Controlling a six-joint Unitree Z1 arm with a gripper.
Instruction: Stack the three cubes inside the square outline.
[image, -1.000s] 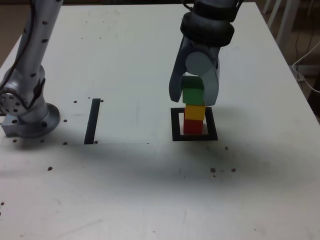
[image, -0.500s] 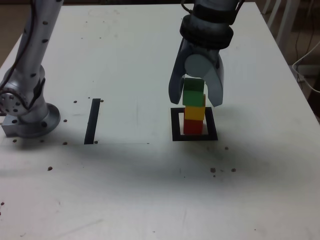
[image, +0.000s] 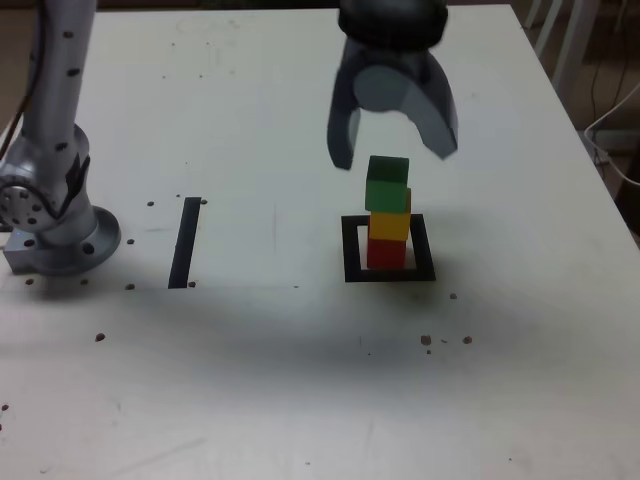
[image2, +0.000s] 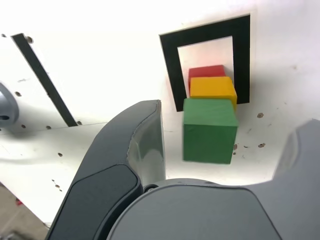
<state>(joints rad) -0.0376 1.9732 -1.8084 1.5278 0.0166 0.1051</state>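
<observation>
A green cube tops a yellow cube and a red cube, the three standing as one tower inside the square outline on the white bench. Above it we see the end effector with its jaws spread wide, holding nothing and clear of the green cube on both sides. We judge these blocks light, rigid and matte, easy to pinch across two opposite flat faces, though the tower looks easy to topple with a sideways knock. The exterior view gives us the stack's height and a slight offset of the green cube toward that view's left. The wrist view looks down the tower, showing the green cube's top, the lower cubes' sides and the red cube's footing within the white centre.
</observation>
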